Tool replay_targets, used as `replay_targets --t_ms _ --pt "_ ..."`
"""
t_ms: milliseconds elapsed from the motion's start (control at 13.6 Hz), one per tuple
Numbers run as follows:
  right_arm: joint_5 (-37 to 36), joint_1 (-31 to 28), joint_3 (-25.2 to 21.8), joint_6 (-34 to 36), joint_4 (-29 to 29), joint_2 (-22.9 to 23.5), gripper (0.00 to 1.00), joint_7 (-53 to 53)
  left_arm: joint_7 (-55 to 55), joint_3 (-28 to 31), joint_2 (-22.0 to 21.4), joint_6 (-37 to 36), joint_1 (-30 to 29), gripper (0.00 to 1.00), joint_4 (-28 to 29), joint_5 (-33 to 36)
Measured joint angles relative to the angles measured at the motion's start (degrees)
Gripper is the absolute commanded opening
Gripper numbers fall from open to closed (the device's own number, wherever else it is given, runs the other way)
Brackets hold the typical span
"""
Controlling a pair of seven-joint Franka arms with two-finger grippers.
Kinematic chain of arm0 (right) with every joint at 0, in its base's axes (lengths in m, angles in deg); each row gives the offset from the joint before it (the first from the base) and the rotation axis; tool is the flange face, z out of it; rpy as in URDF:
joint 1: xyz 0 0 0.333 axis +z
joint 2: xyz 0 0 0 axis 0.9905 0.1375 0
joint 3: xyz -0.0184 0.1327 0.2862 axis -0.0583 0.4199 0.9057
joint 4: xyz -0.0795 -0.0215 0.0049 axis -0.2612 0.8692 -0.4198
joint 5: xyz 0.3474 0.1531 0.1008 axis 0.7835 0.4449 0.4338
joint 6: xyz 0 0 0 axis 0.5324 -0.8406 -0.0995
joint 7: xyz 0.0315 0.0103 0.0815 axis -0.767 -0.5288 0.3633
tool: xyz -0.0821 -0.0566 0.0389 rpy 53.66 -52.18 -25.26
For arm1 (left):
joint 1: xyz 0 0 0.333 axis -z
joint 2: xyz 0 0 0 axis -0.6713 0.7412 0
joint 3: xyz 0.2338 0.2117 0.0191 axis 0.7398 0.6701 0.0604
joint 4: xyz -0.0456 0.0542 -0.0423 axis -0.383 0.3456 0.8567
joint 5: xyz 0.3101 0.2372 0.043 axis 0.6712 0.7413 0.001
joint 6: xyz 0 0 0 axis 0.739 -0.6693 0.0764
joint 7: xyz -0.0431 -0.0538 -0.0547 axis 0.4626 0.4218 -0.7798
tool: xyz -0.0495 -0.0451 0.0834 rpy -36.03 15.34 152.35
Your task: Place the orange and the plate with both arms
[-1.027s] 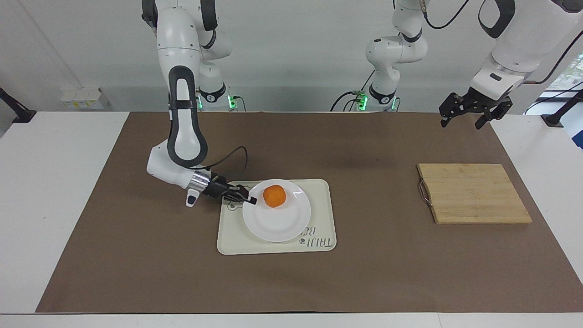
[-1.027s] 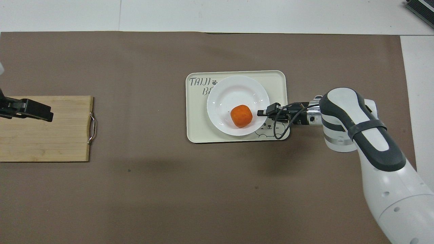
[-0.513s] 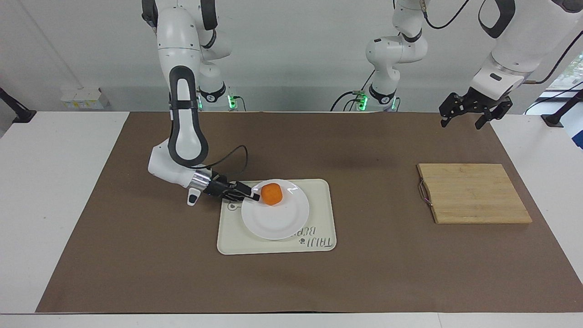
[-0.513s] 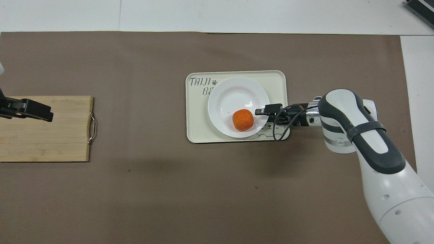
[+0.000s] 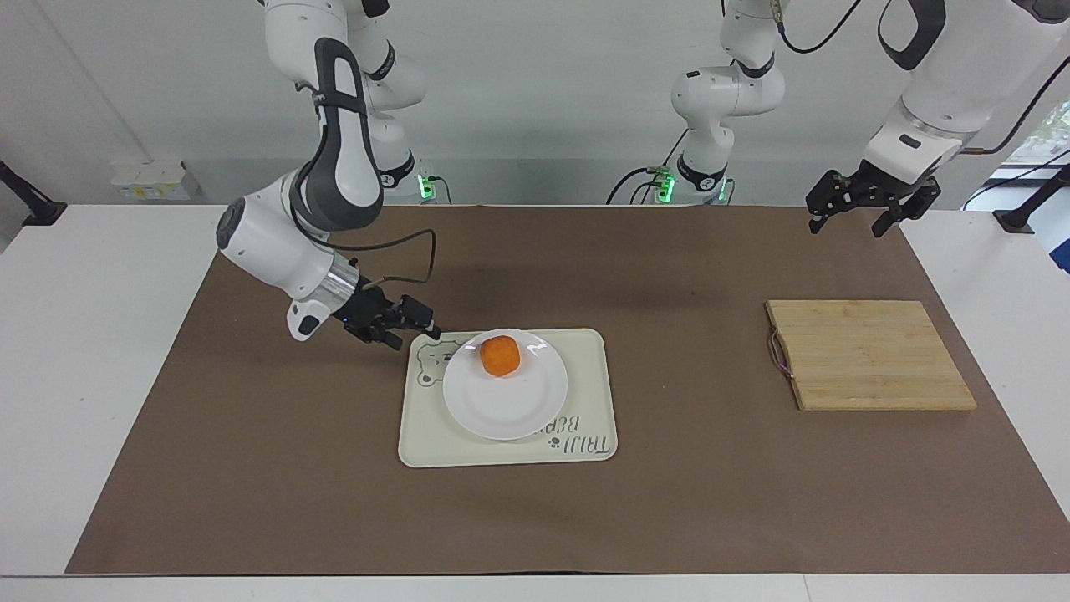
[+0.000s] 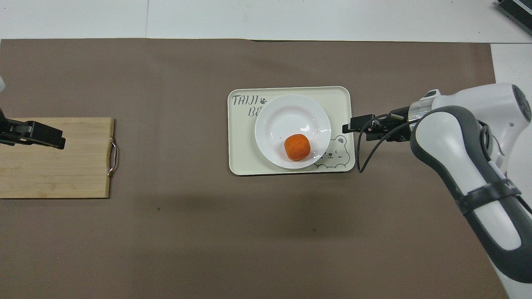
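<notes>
Orange (image 5: 500, 354) on plate (image 5: 505, 395)

Left tool (image 6: 41, 137) partly cut off at overhead view's edge.

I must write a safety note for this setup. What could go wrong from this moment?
1. The small round orange sits off-centre on the glossy white plate, toward its rim nearer the robots; a jolt might roll it off.
2. The right gripper is over the mat beside the cream rectangular tray; a low sweep might bump the tray.
3. The left gripper waits over the wooden cutting board.
</notes>
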Motion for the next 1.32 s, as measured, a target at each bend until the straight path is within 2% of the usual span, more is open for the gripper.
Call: replay_targets --t_ms 220,440,660,880,1100,1320 --pt "-17.0 0.0 0.1 2.4 0.2 -5.3 1.00 6.4 0.0 0.0 0.0 0.0 0.0 1.00 0.0 0.0" --pt "-25.9 -0.6 -0.3 11.6 2.8 -9.4 1.00 11.5 0.0 0.0 0.0 0.0 0.0 1.00 0.0 0.0" --pt "-28.9 -5.3 -0.5 19.9 6.9 -11.3 1.00 13.6 0.0 0.0 0.0 0.0 0.0 1.00 0.0 0.0" --pt "-29.6 -10.8 -0.7 20.5 7.3 -11.7 1.00 13.6 0.0 0.0 0.0 0.0 0.0 1.00 0.0 0.0" --pt "-31.4 -11.2 -0.2 20.9 8.8 -11.7 1.00 12.1 0.0 0.0 0.0 0.0 0.0 1.00 0.0 0.0" --pt "-32.1 -11.0 0.6 27.8 15.9 -11.7 1.00 11.1 0.0 0.0 0.0 0.0 0.0 1.00 0.0 0.0"
